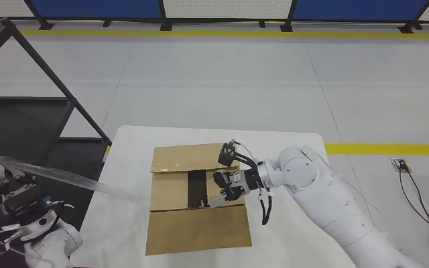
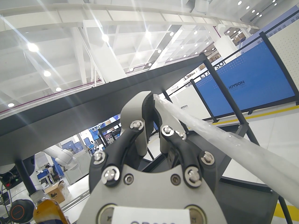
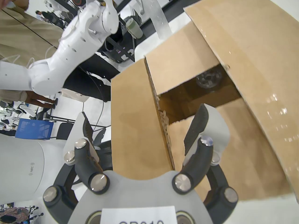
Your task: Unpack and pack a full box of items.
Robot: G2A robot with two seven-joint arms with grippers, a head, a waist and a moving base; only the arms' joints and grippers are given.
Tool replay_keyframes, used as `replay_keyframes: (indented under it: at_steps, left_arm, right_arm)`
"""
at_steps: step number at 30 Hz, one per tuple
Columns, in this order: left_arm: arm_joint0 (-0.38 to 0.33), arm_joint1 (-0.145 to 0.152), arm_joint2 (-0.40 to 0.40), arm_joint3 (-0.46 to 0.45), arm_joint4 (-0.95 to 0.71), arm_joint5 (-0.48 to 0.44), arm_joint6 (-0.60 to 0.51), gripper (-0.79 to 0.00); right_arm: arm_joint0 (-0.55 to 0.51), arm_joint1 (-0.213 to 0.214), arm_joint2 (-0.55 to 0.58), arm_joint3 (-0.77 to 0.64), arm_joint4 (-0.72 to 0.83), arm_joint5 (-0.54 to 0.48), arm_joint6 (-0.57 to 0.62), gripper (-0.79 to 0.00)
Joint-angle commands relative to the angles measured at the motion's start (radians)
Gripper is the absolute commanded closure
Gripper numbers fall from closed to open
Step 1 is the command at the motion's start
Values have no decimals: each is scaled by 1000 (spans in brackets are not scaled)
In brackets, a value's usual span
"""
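Note:
A brown cardboard box [image 1: 194, 228] lies on the white table [image 1: 127, 221], its top flaps parted around a dark gap [image 1: 196, 187]. My right gripper [image 1: 224, 167] hovers open over that gap, and in the right wrist view the right gripper [image 3: 143, 124] straddles the edge of one flap [image 3: 133, 117]. A dark round item [image 3: 209, 79] lies inside the box. My left gripper [image 2: 151, 101] is off the table's left side, raised and shut on a long clear tape strip [image 2: 210, 127]. The tape strip [image 1: 74, 179] runs from there to the box's left side.
A black metal frame [image 1: 67, 114] stands left of the table over a dark mat. The box takes up most of the table's middle, with bare table on its left and right. An amber bottle [image 2: 44, 208] sits low near the left arm.

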Motion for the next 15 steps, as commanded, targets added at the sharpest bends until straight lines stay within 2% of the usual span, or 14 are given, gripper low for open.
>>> replay_keyframes:
  at_steps: [1, 11, 15]
  left_arm:
    - [-3, 0, 0, 3, 1, -1, 1, 0]
    - [-8, 1, 3, 18, -4, -10, 6, 0]
    - [-12, 2, 5, 19, -7, -16, 5, 0]
  right_arm:
    - [1, -6, 0, 5, 1, -1, -1, -785]
    - [-18, -4, 1, -8, -3, 5, -25, -785]
    - [-61, 27, 21, -69, 34, -5, -5, -785]
